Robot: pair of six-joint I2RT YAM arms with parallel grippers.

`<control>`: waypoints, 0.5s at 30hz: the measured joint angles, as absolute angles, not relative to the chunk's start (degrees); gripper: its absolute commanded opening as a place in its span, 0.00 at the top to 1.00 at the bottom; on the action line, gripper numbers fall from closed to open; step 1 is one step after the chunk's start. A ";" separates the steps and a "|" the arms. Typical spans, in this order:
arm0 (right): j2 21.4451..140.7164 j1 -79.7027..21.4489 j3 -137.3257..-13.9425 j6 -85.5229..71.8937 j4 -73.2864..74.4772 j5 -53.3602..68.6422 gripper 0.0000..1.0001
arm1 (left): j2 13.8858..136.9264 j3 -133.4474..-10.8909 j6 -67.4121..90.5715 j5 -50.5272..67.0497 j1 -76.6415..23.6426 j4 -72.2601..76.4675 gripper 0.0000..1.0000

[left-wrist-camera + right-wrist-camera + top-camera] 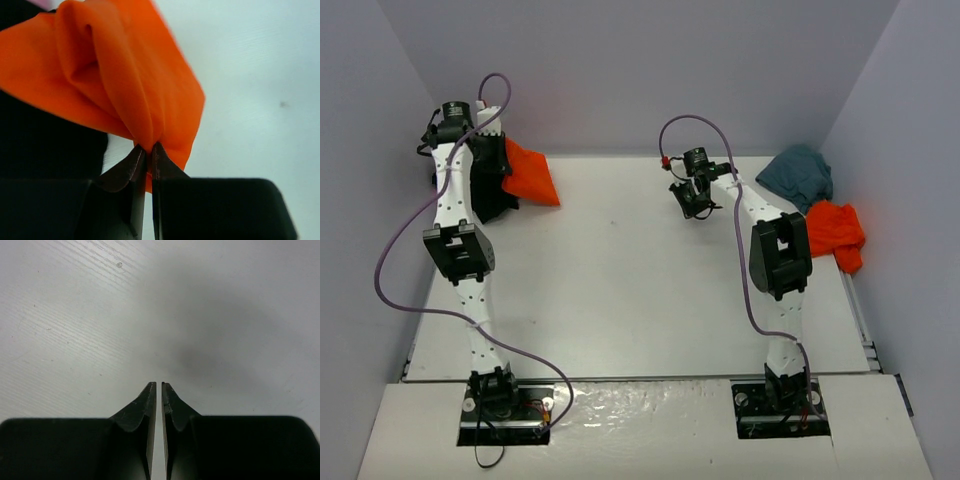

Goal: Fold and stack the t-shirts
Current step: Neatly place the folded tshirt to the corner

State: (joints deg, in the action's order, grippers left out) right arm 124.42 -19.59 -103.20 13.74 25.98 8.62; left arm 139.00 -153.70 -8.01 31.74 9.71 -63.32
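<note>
Over at the far left, left end effector (pixel 149 150) is clamping an orange shirt (pixel 115 75), right end effector (pixel 158 390) is hanging squeezed together over the counter (pixel 75 315)

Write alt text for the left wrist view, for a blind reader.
The left claw is shut on a bunched fold of an orange-red t-shirt that fills the upper left. Pale table shows on the right, a black shape on the left.

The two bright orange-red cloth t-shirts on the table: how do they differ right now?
The far-left orange-red t-shirt is pinched in the left gripper; the right-edge orange-red t-shirt has no gripper on it. The far-left one is drawn into a smooth fold; the right-edge one lies crumpled beside a teal-grey t-shirt. Both share the same colour.
</note>
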 measured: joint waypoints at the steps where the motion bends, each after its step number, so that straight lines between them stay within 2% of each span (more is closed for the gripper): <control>1: 124.42 -19.59 -103.20 13.74 25.99 8.75 0.93 | 139.04 -153.73 -8.68 30.60 10.58 -63.51 1.00; 13: 124.42 -19.97 -103.20 13.61 26.00 9.93 0.93 | 142.94 -155.85 -13.19 18.50 23.82 -61.82 1.00; 15: 124.40 -19.97 -103.20 13.60 26.00 9.98 0.93 | 144.22 -155.78 -13.19 17.09 25.53 -61.03 0.94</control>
State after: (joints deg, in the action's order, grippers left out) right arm 124.40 -19.97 -103.20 13.60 26.00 9.98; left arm 144.22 -155.78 -13.19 17.09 25.53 -61.03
